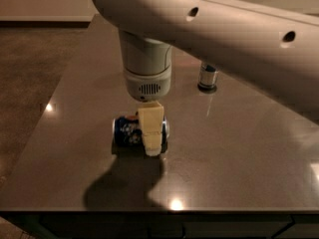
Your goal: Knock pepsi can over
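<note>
Looking across the dark counter point(244, 158), I see the pepsi can point(126, 130) lying on its side near the middle, its length running left to right, with blue body and a scrap of logo showing at the left. My hand point(151, 133) hangs straight down in front of it, a pale cream block that covers the can's right half; only a sliver of the can shows past its right edge. From this angle the hand reads as one solid piece, so I cannot tell whether it is wide or narrow, nor whether it touches the can. The grey wrist housing point(147, 68) above it joins the thick white arm point(214, 29), which crosses the top of the view and is cut off at the right edge. A second can point(208, 76) stands upright farther back, well apart; the arm hides its upper part, and I cannot make out its label. A dark shadow point(122, 185) pools in front of the hand.
</note>
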`<state>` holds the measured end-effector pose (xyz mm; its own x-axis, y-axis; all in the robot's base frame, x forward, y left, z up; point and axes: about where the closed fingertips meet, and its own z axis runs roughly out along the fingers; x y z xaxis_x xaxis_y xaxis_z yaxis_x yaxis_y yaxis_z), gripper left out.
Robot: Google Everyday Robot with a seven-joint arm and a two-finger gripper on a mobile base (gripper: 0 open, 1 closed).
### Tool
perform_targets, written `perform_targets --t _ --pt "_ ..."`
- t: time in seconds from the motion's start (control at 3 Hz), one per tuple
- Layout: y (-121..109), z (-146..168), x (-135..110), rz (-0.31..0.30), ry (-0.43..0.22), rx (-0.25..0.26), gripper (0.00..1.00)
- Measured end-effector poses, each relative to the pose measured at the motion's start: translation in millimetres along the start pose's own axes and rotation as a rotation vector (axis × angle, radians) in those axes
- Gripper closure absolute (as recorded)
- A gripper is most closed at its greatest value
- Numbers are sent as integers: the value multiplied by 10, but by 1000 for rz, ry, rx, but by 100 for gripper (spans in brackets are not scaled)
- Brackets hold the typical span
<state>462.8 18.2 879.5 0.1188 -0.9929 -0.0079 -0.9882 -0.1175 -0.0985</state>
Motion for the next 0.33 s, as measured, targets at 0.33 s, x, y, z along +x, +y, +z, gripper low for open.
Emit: perform_targets --t 0.33 --pt "0 0 0 0 0 0 0"
